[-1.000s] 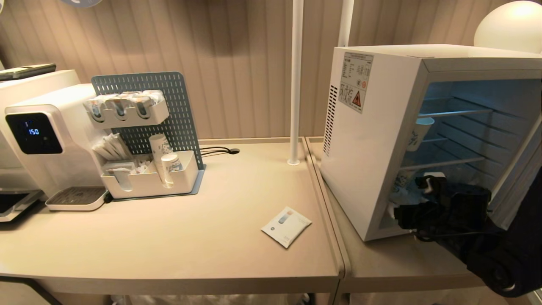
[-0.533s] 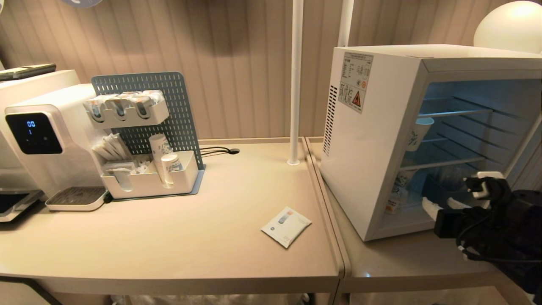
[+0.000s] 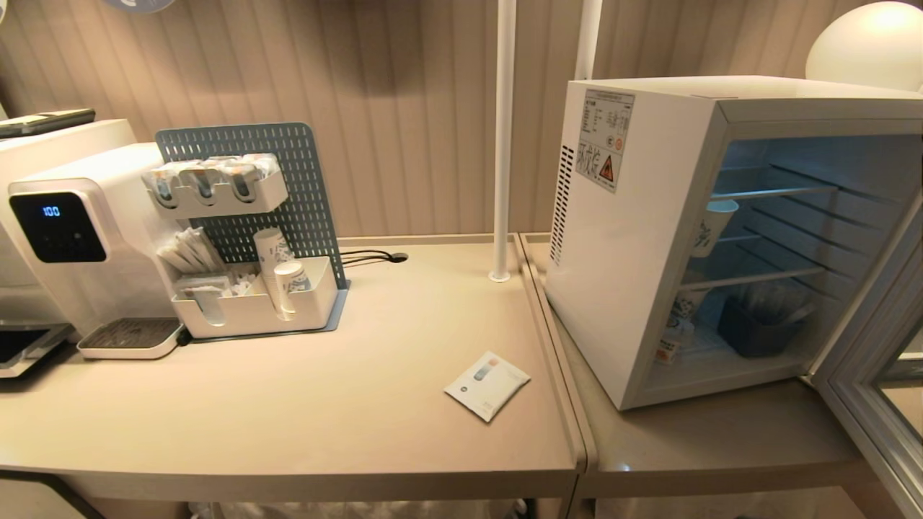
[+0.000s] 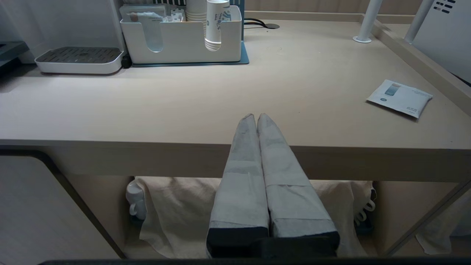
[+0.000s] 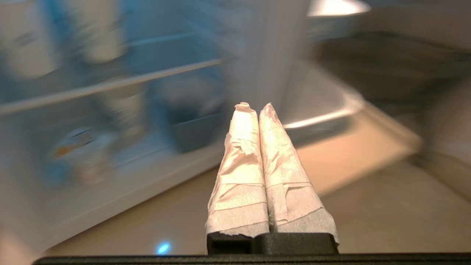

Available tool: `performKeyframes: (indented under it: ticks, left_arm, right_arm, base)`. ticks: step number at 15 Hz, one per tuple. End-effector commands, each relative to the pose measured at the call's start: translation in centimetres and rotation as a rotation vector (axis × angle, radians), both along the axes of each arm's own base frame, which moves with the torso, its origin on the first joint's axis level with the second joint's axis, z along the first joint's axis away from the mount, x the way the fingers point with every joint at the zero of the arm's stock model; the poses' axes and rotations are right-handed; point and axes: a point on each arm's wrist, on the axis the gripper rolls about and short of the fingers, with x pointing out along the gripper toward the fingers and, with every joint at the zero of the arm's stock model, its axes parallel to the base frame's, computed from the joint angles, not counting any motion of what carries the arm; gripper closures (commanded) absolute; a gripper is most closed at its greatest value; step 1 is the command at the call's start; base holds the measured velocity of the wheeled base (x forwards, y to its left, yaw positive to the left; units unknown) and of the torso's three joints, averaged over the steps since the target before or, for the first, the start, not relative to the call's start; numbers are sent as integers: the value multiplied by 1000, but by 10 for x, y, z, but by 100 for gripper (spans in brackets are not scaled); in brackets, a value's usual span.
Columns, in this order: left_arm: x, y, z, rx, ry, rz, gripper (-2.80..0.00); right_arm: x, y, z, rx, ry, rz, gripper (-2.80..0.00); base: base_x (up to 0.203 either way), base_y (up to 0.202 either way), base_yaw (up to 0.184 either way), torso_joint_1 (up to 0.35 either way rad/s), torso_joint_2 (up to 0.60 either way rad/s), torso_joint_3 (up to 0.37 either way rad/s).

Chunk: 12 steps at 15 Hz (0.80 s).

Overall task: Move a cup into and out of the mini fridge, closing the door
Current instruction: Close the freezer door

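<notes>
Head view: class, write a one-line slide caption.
Open fridge with cup on its floor, door swung wide, no arm in sight.

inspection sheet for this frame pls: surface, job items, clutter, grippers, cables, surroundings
Surface: beige tables, two butted together.
Job's things: mini fridge on the right-hand table, door swung open; cup on its floor, front left.
Clutter: sachet, organiser, water dispenser, paper cup on a shelf.
Grippers: left gripper shut, empty, at the table edge; right gripper shut, empty, outside the fridge.
Cables: black cable by the wall.
Surroundings: ribbed wall, white poles.
</notes>
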Motion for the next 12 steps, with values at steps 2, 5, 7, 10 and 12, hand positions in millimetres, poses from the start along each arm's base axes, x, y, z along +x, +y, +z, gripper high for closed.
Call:
performKeyframes:
  ticks: [2,5,7,10,12]
  left_arm:
    - [0,0,0,-2,3,-1,0]
    - [0,0,0,-2,3,1,0]
    - [0,0,0,-2,3,0,0]
    - [0,0,0,-2,3,0,0]
    - [0,0,0,-2,3,1,0]
  right_arm:
    - [-88,-15,21,6,-171,-200,0]
    - [-131,-16,16,-27,-224,-382,0]
    - [-130,-14,16,-75,-224,-281,0]
    - [-120,-12,-9,39,-238,-103,0]
    - [-118,-10,-12,116,-272,-24,0]
  base:
    - [0,0,0,0,0,0]
    - [0,0,0,0,0,0]
    - [0,0,0,0,0,0]
    - [0,0,0,0,0,0]
    - [0,0,0,0,0,0]
